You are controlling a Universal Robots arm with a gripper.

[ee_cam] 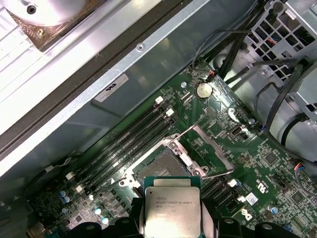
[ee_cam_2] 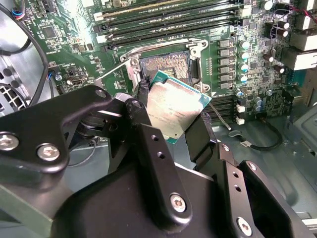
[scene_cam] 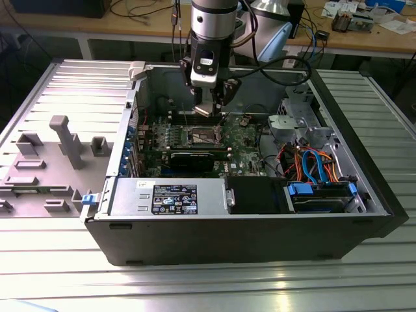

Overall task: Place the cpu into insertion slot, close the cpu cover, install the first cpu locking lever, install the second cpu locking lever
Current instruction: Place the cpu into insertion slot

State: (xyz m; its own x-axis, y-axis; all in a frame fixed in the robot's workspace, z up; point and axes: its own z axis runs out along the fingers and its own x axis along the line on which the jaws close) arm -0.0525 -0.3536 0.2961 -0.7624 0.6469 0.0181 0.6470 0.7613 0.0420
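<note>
Slatted metal table (scene_cam: 195, 286) under everything. On it, big open computer case (scene_cam: 247, 237), lying flat, open side up. Grey parts tray with upright holders, lying beside the case on the exterior view's left. Robot arm (scene_cam: 213, 26) hanging down from above into the case, over the middle of the board. Silver power supply (scene_cam: 169, 195) along the near wall. Green circuit board (scene_cam: 244, 140) on the case floor. Blue and orange cables (scene_cam: 312, 162) bunched toward the exterior view's right.

Gripper (scene_cam: 211, 107) low inside the case, just above the board. In the second wrist view, gripper (ee_cam_2: 172, 113) with black fingers (ee_cam_2: 200, 136) drawn in narrow on the cpu (ee_cam_2: 173, 106), pinching two opposite edges. Long black memory slots (ee_cam: 124, 144) in a row just beside the socket.

The cpu cover (ee_cam: 184, 152) swung open, off to one side of the insertion slot (ee_cam_2: 166, 64). Slot uncovered, brownish-gold centre bare, silver rim round it. Cpu in the grip, metal top toward the cameras, tilted in the second wrist view, over the slot's near edge, not seated.

Small round coin battery (ee_cam: 202, 89) on the board, well apart from the slot.
</note>
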